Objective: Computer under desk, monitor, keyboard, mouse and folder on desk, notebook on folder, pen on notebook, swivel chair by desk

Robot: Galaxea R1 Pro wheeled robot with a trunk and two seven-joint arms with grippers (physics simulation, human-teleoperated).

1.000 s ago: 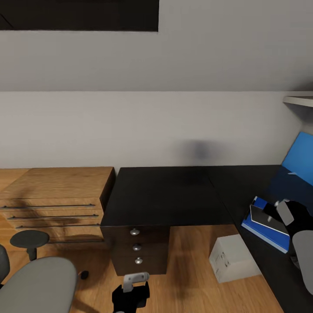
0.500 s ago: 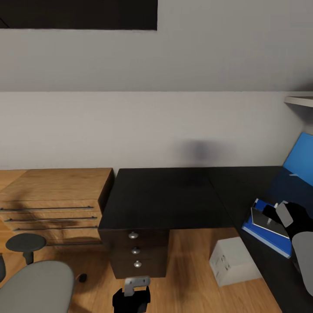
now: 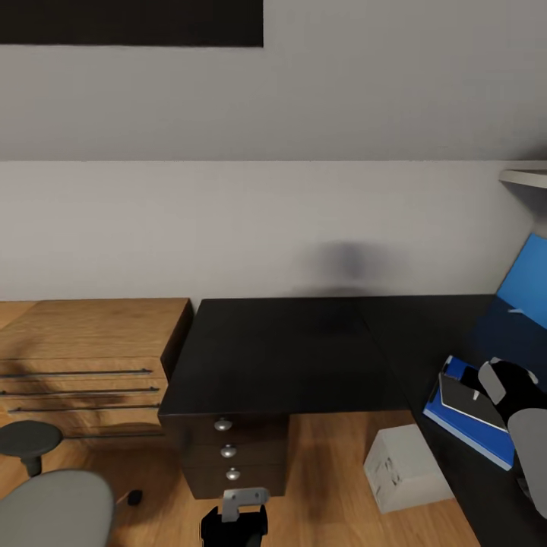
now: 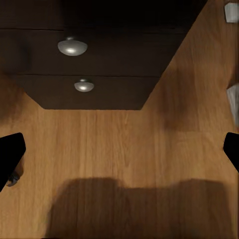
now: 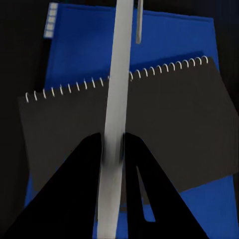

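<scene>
Our right claw [image 5: 113, 144] grips the thin white pen [image 5: 115, 114] over the dark spiral notebook [image 5: 164, 129] on the blue folder [image 5: 164, 45], on the glossy black tabletop [image 3: 304, 342]; left claw [image 4: 119, 149] spread wide.

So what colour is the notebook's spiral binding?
White, along the dark notebook edge; clearest in the right wrist view.

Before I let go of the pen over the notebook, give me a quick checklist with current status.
1. Right gripper shut on the pen: ok.
2. Notebook lying on the folder: ok.
3. Pen positioned over the notebook: ok.
4. Pen resting on the notebook cover: cannot tell.
5. Folder on the desk: ok.
6. Left gripper open, above bare floor: ok.
</scene>
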